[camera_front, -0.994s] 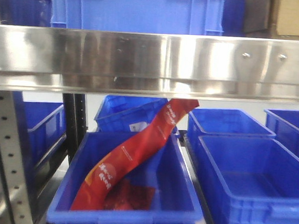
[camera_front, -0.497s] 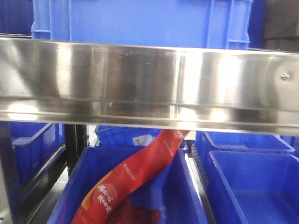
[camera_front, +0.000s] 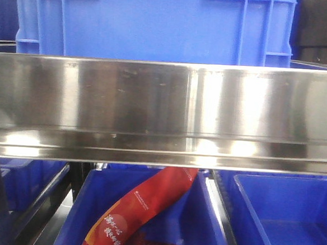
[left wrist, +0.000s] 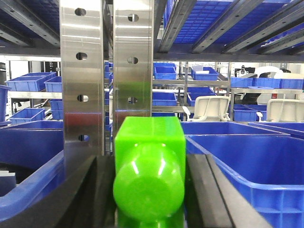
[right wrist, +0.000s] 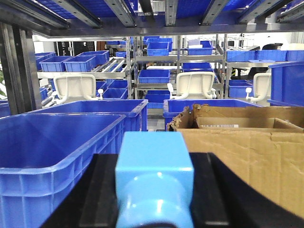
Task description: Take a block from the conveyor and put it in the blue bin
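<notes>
My left gripper is shut on a bright green block with a round stud facing the camera; its black fingers press both sides. A blue bin lies just right of it. My right gripper is shut on a light blue block between black fingers. A large blue bin sits to its left. The conveyor is out of view in every frame. Neither gripper shows in the front view.
A steel shelf rail fills the front view, a blue crate on top. Below, a blue bin holds a red packet; another bin is at right. Steel uprights stand ahead of my left gripper. A cardboard box lies right of my right gripper.
The front view has sunk: the steel rail and blue crate have moved down in the frame and look larger, and less of the lower bins and the red packet shows.
</notes>
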Available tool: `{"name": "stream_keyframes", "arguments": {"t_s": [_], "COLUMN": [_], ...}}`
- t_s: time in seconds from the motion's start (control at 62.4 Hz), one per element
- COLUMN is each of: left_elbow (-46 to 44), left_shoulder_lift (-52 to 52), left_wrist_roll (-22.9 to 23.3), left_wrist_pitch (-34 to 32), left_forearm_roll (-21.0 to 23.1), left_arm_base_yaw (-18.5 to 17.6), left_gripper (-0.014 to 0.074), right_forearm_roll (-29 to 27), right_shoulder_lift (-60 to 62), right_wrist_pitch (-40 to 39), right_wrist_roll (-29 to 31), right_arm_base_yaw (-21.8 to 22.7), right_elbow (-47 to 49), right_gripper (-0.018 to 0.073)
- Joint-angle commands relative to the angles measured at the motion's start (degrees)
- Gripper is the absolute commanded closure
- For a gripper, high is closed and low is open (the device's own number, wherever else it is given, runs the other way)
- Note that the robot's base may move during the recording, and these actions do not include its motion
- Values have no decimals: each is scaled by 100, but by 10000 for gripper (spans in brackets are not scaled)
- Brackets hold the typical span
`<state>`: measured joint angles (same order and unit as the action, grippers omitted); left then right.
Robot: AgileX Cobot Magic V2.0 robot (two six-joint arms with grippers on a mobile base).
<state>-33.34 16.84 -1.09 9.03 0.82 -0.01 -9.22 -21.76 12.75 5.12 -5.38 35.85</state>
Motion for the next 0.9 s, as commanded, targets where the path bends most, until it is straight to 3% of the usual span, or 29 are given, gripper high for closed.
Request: {"name": "stream_keyframes", "arguments": {"t_s": [0.0,0.882], "left_elbow": [0,0], "left_shoulder_lift": [-27,-29], "left_wrist_roll": [-20,-20], "left_wrist_pitch": [-100,-271], "left_forearm_roll": [36,36], "left_arm_base_yaw": [26,26], "left_gripper": [707,707], "right_forearm_roll": [31,31], "right_shoulder_lift": [19,21], "right_wrist_pitch": [-130,-146], "right_wrist_roll": [-4,-4], "right_arm_base_yaw": [0,0], "right_elbow": [-3,-3], "right_gripper": [713,713]}}
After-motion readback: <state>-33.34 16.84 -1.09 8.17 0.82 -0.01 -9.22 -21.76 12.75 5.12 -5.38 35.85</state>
